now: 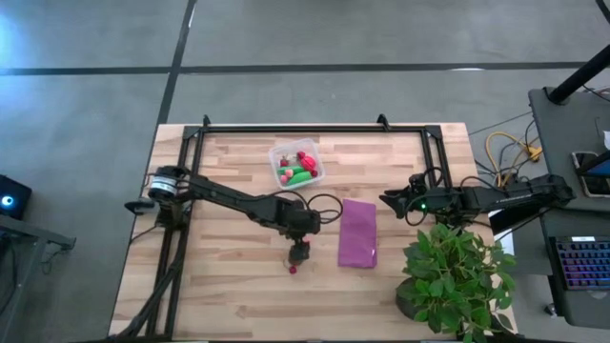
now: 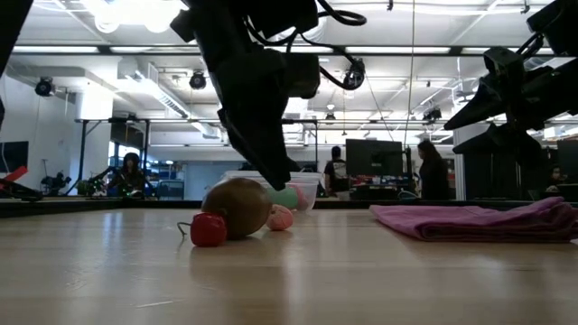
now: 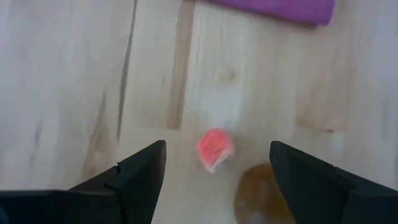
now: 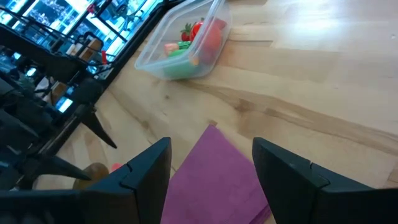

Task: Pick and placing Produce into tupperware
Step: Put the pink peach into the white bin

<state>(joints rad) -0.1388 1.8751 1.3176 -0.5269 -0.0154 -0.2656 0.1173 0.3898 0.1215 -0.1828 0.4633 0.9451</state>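
My left gripper (image 1: 300,252) (image 3: 217,145) is open and points down over loose produce near the table's middle. Between its fingers the left wrist view shows a tiny pink-red bit (image 3: 216,150) and part of the brown oval (image 3: 261,196), both lying on the wood. In the low view the brown oval (image 2: 237,208), a small red round piece (image 2: 209,229) and the pink bit (image 2: 280,217) sit close together. The clear square tupperware (image 1: 296,164) (image 4: 186,37) stands farther back and holds red and green produce. My right gripper (image 1: 386,200) (image 4: 212,142) is open and waits above the purple cloth's right side.
A purple cloth (image 1: 358,232) (image 2: 479,219) lies flat just right of the left gripper. A potted plant (image 1: 456,272) stands at the table's near right corner. A black frame (image 1: 305,128) runs along the table's far and side edges. People show in the room beyond.
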